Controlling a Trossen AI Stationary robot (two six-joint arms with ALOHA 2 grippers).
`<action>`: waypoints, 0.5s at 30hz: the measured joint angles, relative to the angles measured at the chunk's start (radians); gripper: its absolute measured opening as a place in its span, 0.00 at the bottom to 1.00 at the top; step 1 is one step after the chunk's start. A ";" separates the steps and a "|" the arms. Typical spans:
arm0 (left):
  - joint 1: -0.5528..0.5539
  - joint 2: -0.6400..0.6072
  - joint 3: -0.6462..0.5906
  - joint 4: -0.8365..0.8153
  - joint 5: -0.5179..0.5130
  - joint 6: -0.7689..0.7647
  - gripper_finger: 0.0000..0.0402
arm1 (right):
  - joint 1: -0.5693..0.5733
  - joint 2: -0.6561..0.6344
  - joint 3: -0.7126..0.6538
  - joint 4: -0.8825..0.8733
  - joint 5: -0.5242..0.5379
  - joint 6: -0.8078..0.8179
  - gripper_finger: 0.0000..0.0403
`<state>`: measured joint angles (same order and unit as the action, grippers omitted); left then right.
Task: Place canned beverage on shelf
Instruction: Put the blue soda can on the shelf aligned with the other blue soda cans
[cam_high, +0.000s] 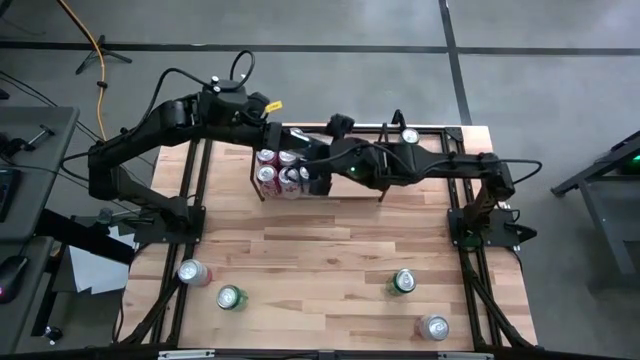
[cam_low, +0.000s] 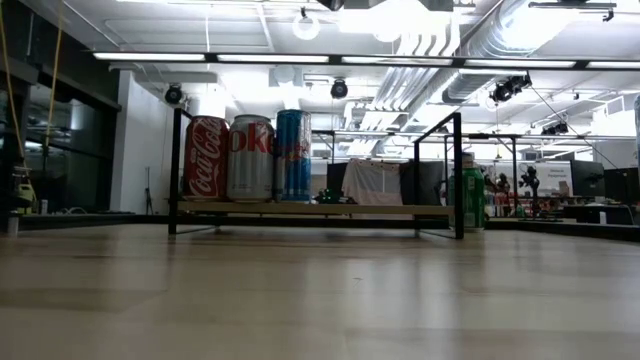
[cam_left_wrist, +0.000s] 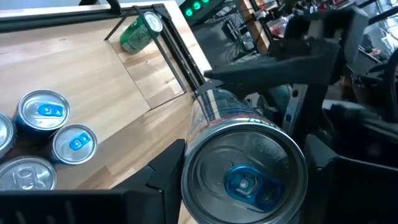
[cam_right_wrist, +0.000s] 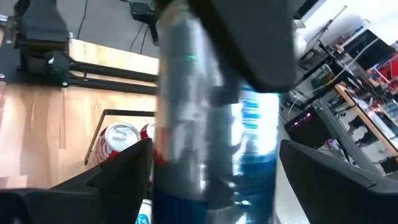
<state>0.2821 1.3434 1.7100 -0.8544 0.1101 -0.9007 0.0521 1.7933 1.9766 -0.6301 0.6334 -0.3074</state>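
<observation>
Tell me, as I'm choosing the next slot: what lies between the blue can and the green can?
Low view: only bare shelf board and the shelf's end rods.

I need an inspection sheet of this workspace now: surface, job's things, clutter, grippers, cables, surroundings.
Surface: wooden table, bare in the middle.
Job's things: shelf at the far edge, cans grouped at its left end; four loose cans on the near half.
Clutter: nothing seen.
Grippers: left gripper opening around a silver can above the shelf; right gripper open on either side of it.
Cables: orange cord on the floor at far left.
Surroundings: grey floor; lab benches behind in the low view.
</observation>
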 joint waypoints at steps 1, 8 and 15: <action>0.000 0.000 0.000 0.002 0.000 0.008 0.36 | -0.003 0.000 0.000 -0.002 -0.001 0.008 0.82; 0.000 0.000 0.000 0.000 -0.003 0.079 0.38 | -0.003 0.000 0.000 -0.002 -0.018 0.040 0.65; 0.004 0.002 0.001 -0.001 -0.001 0.187 0.45 | 0.014 -0.018 0.000 -0.060 -0.013 -0.012 0.51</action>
<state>0.2864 1.3457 1.7107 -0.8556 0.1095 -0.7142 0.0656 1.7754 1.9766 -0.6903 0.6204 -0.3196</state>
